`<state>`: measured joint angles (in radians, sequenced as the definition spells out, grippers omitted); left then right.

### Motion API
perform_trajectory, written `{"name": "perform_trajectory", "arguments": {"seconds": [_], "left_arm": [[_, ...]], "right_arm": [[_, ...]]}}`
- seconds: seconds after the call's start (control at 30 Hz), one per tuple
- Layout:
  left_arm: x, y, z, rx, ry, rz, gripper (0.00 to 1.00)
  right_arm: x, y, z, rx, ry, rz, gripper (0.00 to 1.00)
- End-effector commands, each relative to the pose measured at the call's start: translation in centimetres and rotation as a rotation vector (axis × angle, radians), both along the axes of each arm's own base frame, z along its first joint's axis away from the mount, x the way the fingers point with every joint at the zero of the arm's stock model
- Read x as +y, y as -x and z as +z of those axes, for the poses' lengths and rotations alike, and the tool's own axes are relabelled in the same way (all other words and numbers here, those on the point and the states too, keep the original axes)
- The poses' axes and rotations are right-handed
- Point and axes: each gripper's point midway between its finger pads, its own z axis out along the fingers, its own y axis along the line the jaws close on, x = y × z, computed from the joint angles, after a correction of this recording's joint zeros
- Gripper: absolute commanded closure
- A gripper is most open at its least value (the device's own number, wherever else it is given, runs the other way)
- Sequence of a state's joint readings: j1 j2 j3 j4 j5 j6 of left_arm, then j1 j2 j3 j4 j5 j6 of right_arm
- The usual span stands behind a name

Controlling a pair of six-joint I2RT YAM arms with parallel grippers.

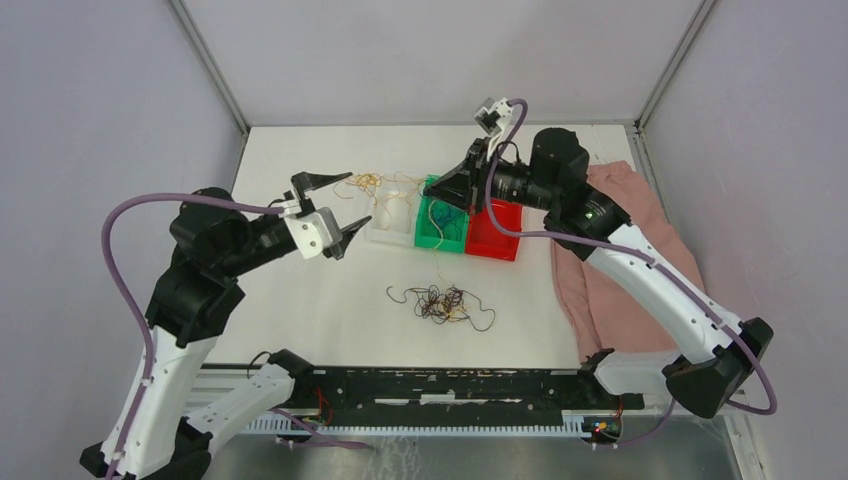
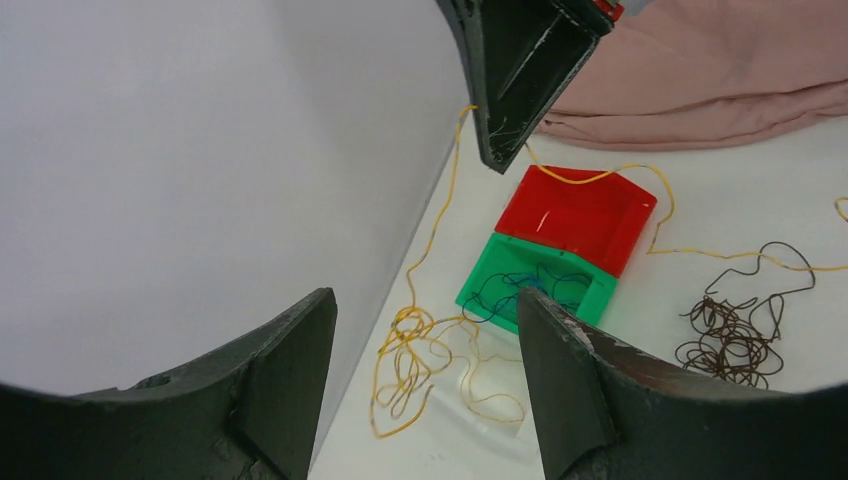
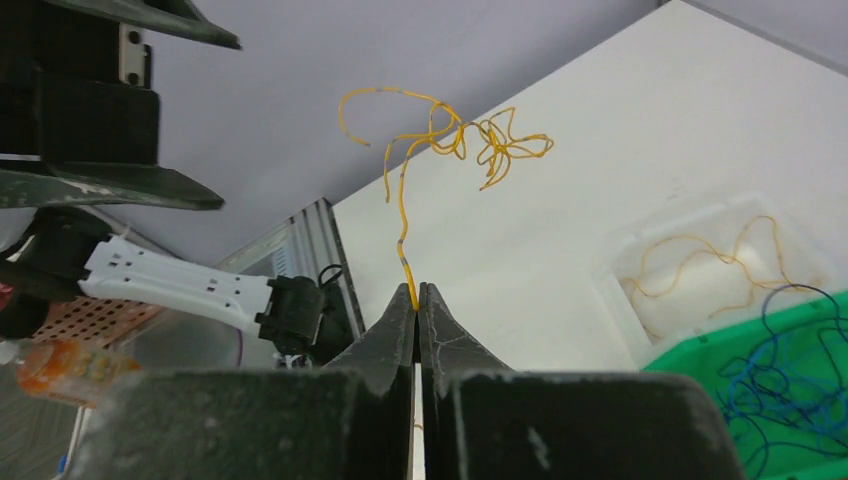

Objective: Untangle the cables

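While the dark brown tangle lies loose on the bench nearest the arm bases, the coming move turns on the yellow cable beyond it. Next out, the left hand hangs released, fingers spread and empty, just short of the clear tray. The cable's knotted heap lies directly ahead of it, framed between its fingers in the wrist view. From that heap the strand's long axis climbs away to the right hand, clenched on it above the green bin of blue cables, with the red bin alongside. I judge the left hand nearer the heap.
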<state>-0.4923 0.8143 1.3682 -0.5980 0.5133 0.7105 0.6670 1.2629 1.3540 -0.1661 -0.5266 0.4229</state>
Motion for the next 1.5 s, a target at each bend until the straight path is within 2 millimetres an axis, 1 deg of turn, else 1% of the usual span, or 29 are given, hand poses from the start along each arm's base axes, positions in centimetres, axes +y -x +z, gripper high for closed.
{"name": "perform_trajectory", "arguments": {"seconds": [0.0, 0.1, 0.2, 0.27, 0.37, 0.43, 0.47, 0.6, 0.73, 0.8, 0.87, 0.9, 0.97, 1.03, 1.07, 1.1, 1.13, 1.2, 1.27, 1.3, 1.33, 1.37, 1.4, 1.47], "left_arm": [[-1.9, 1.0, 1.1, 0.009, 0.030, -0.126, 0.27], [-2.5, 0.4, 0.8, 0.025, 0.013, -0.146, 0.28], [-2.9, 0.6, -0.4, 0.066, -0.032, -0.181, 0.30], [-3.0, 0.9, -2.3, 0.116, -0.103, -0.212, 0.32], [-2.4, 1.8, -5.3, 0.187, -0.221, -0.246, 0.35], [-1.7, 2.4, -6.7, 0.204, -0.280, -0.249, 0.37], [-1.3, 2.5, -7.0, 0.194, -0.300, -0.243, 0.39], [-0.5, 2.7, -7.1, 0.148, -0.328, -0.217, 0.44], [-0.3, 2.6, -7.4, 0.124, -0.345, -0.216, 0.53], [-0.5, 2.2, -7.1, 0.114, -0.332, -0.207, 0.63], [-0.8, 1.4, -6.3, 0.106, -0.278, -0.173, 0.77], [-0.9, 1.1, -6.0, 0.099, -0.250, -0.156, 0.83], [-1.3, 0.6, -5.5, 0.088, -0.193, -0.136, 0.91], [-1.5, 0.5, -5.9, 0.117, -0.142, -0.124, 0.96], [-1.6, 0.5, -6.0, 0.129, -0.115, -0.119, 0.97], [-1.7, 0.4, -6.4, 0.154, -0.086, -0.106, 0.97], [-1.7, 0.3, -6.4, 0.171, -0.052, -0.094, 0.97], [-1.6, 0.5, -6.2, 0.196, 0.017, -0.069, 0.97], [-1.3, 0.4, -6.0, 0.200, 0.065, -0.041, 0.97], [-1.2, 0.2, -5.8, 0.192, 0.083, -0.027, 0.97], [-1.0, 0.2, -5.6, 0.181, 0.100, -0.016, 0.97], [-0.9, 0.2, -5.3, 0.166, 0.117, -0.009, 0.97], [-0.8, 0.2, -4.8, 0.148, 0.132, -0.007, 0.97], [-0.8, 0.7, -3.7, 0.121, 0.161, -0.019, 0.97]], "right_arm": [[2.4, 2.8, 3.1, -0.028, -0.070, 0.192, 0.99], [4.2, 4.0, 2.7, -0.032, -0.024, 0.245, 0.99], [6.0, 5.2, 2.1, -0.040, 0.023, 0.294, 0.99], [6.9, 5.8, 1.9, -0.040, 0.041, 0.312, 0.99], [7.6, 6.3, 1.8, -0.042, 0.058, 0.332, 0.99], [7.8, 6.4, 1.6, -0.040, 0.066, 0.338, 0.99], [7.8, 6.5, 1.6, -0.038, 0.071, 0.339, 0.99], [7.6, 6.8, 1.2, -0.031, 0.087, 0.350, 0.99], [7.9, 7.6, 1.1, -0.019, 0.090, 0.387, 0.99], [8.2, 8.0, 0.8, -0.012, 0.101, 0.400, 0.99], [8.4, 8.4, 0.6, -0.001, 0.107, 0.413, 0.99], [8.6, 8.4, 0.6, 0.006, 0.106, 0.416, 0.99], [8.9, 8.6, 0.8, 0.018, 0.090, 0.424, 0.97], [9.1, 8.8, 1.4, 0.025, 0.065, 0.431, 0.95], [9.2, 8.9, 1.8, 0.026, 0.047, 0.432, 0.92], [9.1, 8.9, 2.3, 0.025, 0.028, 0.433, 0.86], [9.1, 9.0, 2.8, 0.023, 0.006, 0.431, 0.77], [9.0, 9.0, 3.8, 0.018, -0.038, 0.428, 0.70], [8.8, 9.2, 4.9, 0.044, -0.085, 0.439, 0.59], [8.7, 9.2, 5.3, 0.059, -0.103, 0.440, 0.50], [8.5, 9.4, 5.7, 0.065, -0.120, 0.452, 0.39], [8.4, 9.4, 6.0, 0.071, -0.133, 0.460, 0.31], [8.1, 9.3, 6.1, 0.075, -0.143, 0.461, 0.28], [7.3, 8.2, 6.4, 0.075, -0.169, 0.427, 0.26]]}}
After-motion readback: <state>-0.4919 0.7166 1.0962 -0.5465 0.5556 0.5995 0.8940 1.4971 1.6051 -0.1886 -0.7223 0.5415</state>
